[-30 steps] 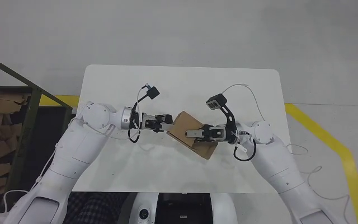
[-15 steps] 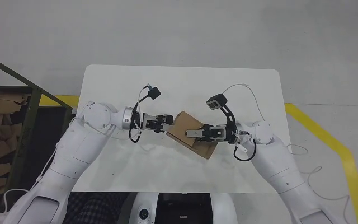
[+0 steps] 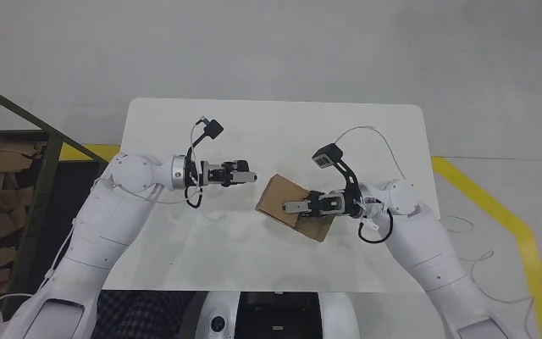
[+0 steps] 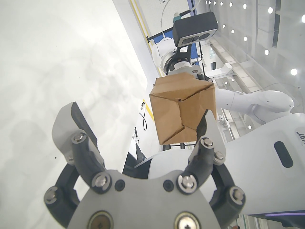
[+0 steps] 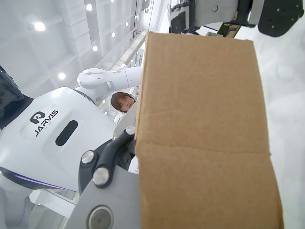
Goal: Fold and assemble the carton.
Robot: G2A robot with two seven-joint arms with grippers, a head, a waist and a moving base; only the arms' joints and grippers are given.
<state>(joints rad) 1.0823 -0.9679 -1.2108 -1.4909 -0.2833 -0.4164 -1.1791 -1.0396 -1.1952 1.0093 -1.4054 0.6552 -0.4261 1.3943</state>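
Over white table (image 3: 161, 127), right gripper (image 3: 298, 205) grips carton (image 3: 278, 191); left gripper (image 3: 248, 175) stands apart.

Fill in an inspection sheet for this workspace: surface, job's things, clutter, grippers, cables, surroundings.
Surface: white table, bare apart from the job's things.
Job's things: one brown carton near the table's middle, with its end flaps folded shut.
Clutter: nothing seen.
Grippers: left gripper is open and apart from the carton; right gripper is shut on the carton's wall.
Cables: white cable loops above the right wrist; black cable at the left wrist.
Surroundings: grey floor, a yellow line to the right, and stacked cardboard to the left.
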